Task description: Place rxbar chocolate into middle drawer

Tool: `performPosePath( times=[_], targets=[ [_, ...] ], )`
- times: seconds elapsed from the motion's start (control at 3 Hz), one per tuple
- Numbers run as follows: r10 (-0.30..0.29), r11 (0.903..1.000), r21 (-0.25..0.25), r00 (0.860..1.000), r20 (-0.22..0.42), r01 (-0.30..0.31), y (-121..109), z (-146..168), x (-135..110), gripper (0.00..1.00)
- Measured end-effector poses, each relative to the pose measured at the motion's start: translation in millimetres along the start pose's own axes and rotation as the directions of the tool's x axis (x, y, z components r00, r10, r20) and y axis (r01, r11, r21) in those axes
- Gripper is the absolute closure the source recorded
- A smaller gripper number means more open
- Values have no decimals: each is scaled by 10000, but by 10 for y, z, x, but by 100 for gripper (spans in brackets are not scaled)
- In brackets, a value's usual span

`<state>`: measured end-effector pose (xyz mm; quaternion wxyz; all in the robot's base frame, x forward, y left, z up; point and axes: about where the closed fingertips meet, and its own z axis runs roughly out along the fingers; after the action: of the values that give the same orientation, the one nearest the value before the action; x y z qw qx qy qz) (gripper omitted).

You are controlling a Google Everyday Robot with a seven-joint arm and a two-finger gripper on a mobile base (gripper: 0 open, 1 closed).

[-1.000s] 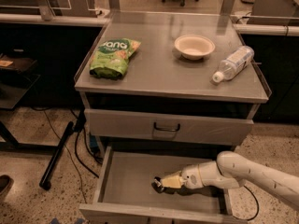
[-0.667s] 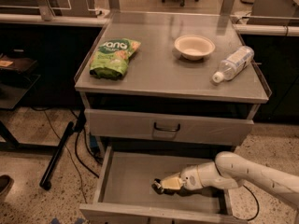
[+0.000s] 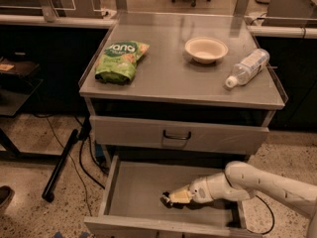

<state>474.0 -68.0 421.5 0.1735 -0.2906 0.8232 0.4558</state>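
The pincer (image 3: 171, 198) reaches from 3 o'clock into the open drawer (image 3: 133, 182), a dark snack bar (image 3: 165, 201) at its tip. Whether it is clamped cannot be told.

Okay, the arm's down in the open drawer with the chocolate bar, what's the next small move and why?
Probably let the rxbar chocolate go right there. The gripper sits low over the bare floor of the middle drawer, well inside its walls, with the dark bar at its tip, so the bar should land flat inside.
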Motion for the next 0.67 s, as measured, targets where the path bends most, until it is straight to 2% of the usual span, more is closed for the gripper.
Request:
performPosePath(
  times=[0.33,0.67],
  targets=[
    [0,10000,-1,10000,0,0,0,0,0,73],
    [0,10000,-1,10000,-1,0,0,1,0,42]
  ],
)
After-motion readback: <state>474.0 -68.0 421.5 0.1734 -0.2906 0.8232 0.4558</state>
